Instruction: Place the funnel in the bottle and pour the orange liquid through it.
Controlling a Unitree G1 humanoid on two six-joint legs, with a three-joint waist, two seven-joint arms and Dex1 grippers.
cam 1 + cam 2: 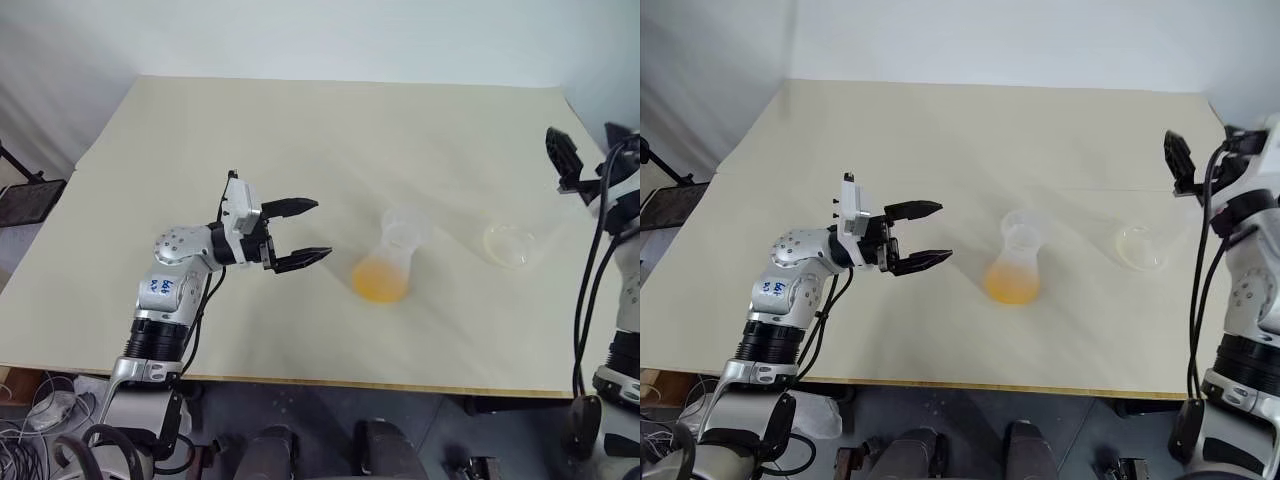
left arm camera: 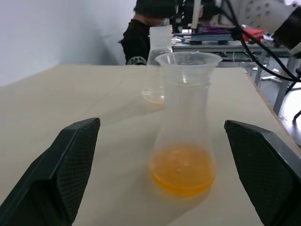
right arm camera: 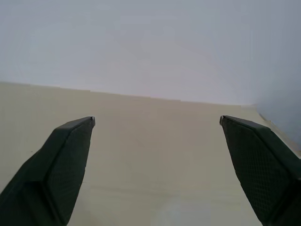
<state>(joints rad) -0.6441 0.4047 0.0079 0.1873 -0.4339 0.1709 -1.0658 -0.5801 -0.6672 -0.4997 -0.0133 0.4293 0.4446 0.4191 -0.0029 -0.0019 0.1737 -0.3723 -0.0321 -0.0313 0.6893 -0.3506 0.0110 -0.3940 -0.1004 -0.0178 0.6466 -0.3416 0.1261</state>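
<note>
Left end effector [image 1: 302, 233] hovered level, fingers wide, aimed at translucent flask-like bottle [image 1: 388, 258] holding orange liquid [image 1: 380, 283]; right end effector [image 3: 157, 165] raised, fingers wide.

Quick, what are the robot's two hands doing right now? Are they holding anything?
Left gripper: open, holding nothing, pointing at the bottle.
Right gripper: open, holding nothing, raised above the table.

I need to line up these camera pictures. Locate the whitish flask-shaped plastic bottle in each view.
Left eye: bottle, centre, right of the open left gripper.
Right eye: centre.
Left wrist: centre, between the fingers.
Right wrist: not in it.
Shared landmark: orange liquid in its base.
</note>
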